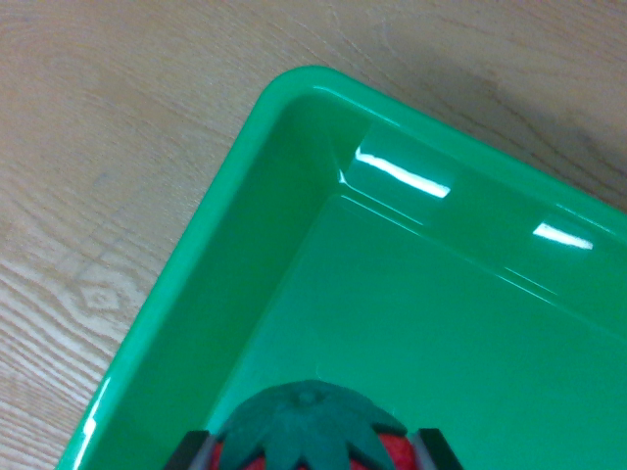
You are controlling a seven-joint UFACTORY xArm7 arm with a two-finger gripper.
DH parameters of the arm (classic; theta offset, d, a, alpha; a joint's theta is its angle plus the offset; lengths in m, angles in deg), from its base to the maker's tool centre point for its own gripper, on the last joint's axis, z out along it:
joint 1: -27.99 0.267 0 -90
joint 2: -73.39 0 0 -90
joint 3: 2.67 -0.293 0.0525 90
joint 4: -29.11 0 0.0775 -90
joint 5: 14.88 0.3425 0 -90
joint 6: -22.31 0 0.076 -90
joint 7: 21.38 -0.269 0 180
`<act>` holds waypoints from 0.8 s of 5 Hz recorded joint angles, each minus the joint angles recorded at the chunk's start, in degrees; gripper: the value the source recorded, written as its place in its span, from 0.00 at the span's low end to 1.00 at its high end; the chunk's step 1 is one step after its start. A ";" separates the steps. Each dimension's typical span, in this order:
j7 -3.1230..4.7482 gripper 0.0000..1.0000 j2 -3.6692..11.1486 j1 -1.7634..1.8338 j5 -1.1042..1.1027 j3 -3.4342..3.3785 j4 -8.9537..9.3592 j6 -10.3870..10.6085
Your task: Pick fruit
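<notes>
wrist view: strawberry (312,431) stands stem-end up toward the camera, leaf cap facing the lens | it sits between the gripper (312,452) fingers, which pinch its two sides | held over the green tray (294,108), inside its corner | tray rests on wooden table (88,147)

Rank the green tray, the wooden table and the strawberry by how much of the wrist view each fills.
1. green tray
2. wooden table
3. strawberry, cropped and near the camera, so unsure.
</notes>
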 joint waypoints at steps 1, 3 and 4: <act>0.01 1.00 -1.05 -0.10 0.17 -0.04 -1.24 -2.28; 0.02 1.00 -2.02 -0.19 0.34 -0.07 -2.39 -4.38; 0.02 1.00 -2.02 -0.19 0.34 -0.07 -2.39 -4.38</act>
